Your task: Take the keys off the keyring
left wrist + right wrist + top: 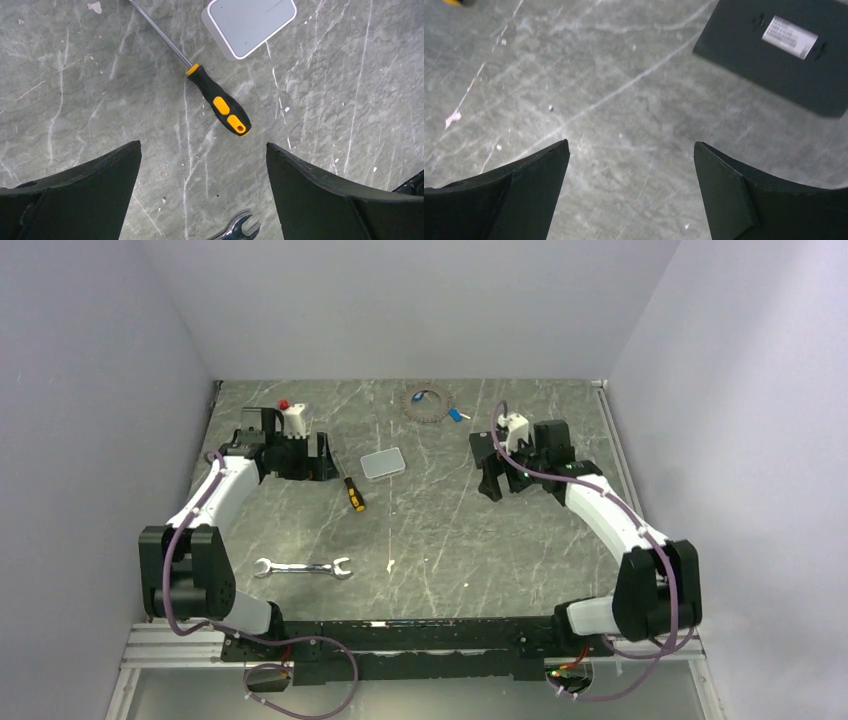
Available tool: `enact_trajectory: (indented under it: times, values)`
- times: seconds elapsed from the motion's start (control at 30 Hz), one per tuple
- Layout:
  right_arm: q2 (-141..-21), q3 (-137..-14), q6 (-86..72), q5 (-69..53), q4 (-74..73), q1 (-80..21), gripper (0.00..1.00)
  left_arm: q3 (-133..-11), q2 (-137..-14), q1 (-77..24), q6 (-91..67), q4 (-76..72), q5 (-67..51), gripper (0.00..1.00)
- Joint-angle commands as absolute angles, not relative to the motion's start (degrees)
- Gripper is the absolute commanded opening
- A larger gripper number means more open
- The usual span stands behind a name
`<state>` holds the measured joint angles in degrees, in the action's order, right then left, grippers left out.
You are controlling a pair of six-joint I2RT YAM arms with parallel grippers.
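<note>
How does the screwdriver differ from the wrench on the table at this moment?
The screwdriver has a black-and-yellow handle and a thin shaft; the wrench is bare silver metal with an open end on each side. In the top view the screwdriver points roughly away from the arm bases, while the wrench lies crosswise. The screwdriver sits farther back, the wrench nearer the bases. Both lie flat on the table, left of centre.
</note>
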<state>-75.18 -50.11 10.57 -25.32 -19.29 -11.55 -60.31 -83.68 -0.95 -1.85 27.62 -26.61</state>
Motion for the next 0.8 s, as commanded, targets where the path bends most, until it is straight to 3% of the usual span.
enact_trajectory:
  times: [0.0, 0.37, 0.77]
  values:
    - [-81.29, -60.96, 9.51, -19.48, -17.53, -13.74, 1.0, -59.79, -79.61, -1.14, -2.21, 24.96, -27.57, 1.0]
    - [-104.88, -90.49, 4.76, -14.71, -23.0, -16.38, 1.0, -60.33, -77.22, -1.14, -1.67, 25.82, -27.0, 1.0]
    - [-126.71, -114.22, 0.09, -12.87, -20.18, -17.81, 0.96, -60.2, -76.82, -1.04, -1.56, 25.56, -26.74, 0.99]
